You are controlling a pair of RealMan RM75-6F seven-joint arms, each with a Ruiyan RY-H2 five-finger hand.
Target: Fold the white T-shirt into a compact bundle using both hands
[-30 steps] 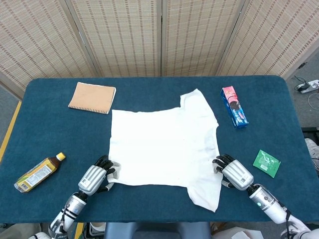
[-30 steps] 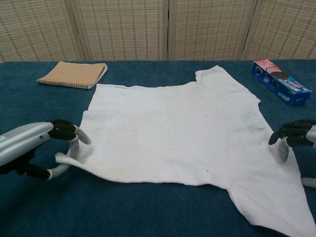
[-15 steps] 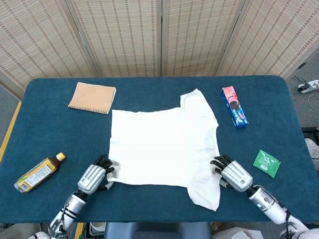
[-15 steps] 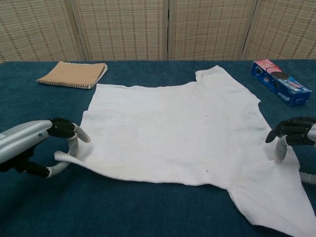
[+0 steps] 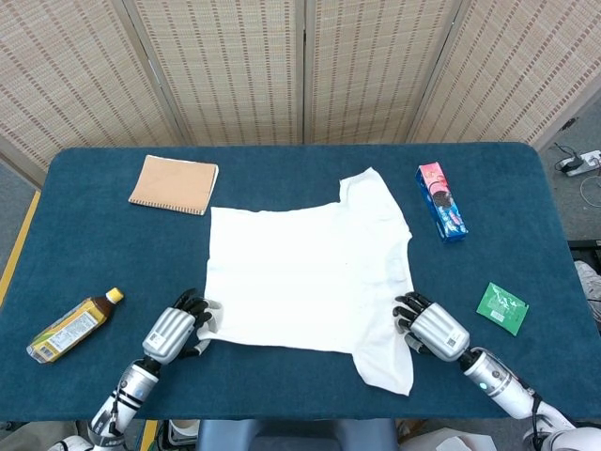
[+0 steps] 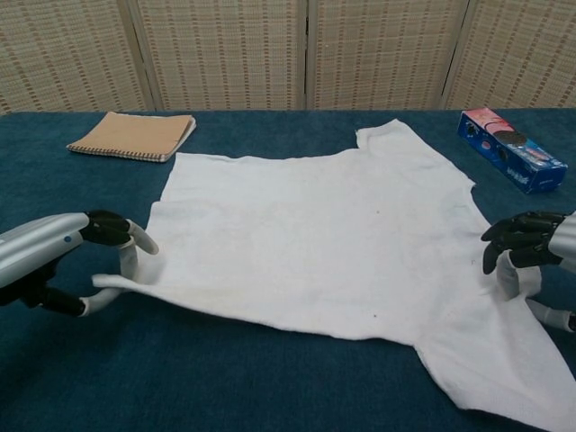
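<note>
Near edge of the blue bench (image 5: 113, 254): left hand (image 5: 172, 331) pinches the near-left corner of the white T-shirt (image 5: 305, 277) between its fingers (image 6: 135, 241), the corner drawn out to a point; right hand (image 5: 434, 326) has its fingers (image 6: 511, 236) curled on the shirt's right edge just above the near sleeve, cloth bunched there. The shirt lies flat mid-bench, one sleeve near right, the other far right. Left, a bottle (image 5: 73, 326) lies on its side; right, a green packet (image 5: 502, 307); far, a tan notebook (image 5: 174, 184) left and a biscuit box (image 5: 440, 200) right.
</note>
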